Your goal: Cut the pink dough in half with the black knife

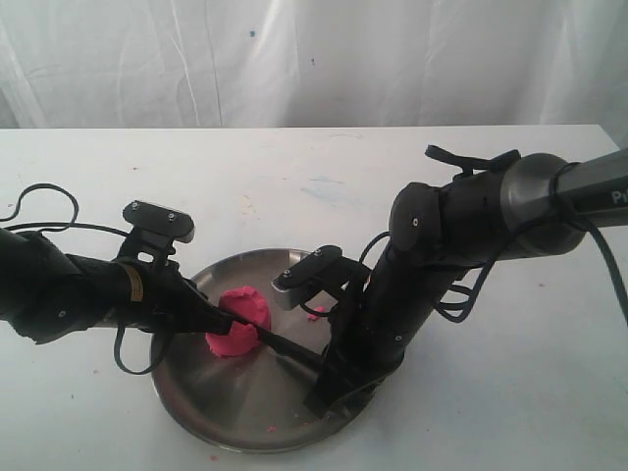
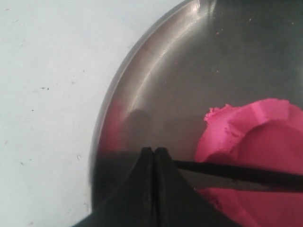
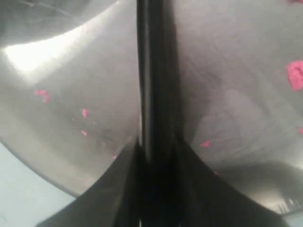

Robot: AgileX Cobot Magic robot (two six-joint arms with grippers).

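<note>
The pink dough lies left of centre on the round steel plate. Across it runs the black knife, its thin blade pressed into the dough, with pink showing on both sides of the blade. My right gripper is shut on the knife's handle low over the plate's right side. At the dough's left edge my left gripper is shut with its fingertips together and nothing between them; the blade's tip reaches them.
Small pink crumbs are scattered on the plate, one of them near the right wrist camera. The plate stands on a white table with a white curtain behind. Black cables trail from both arms.
</note>
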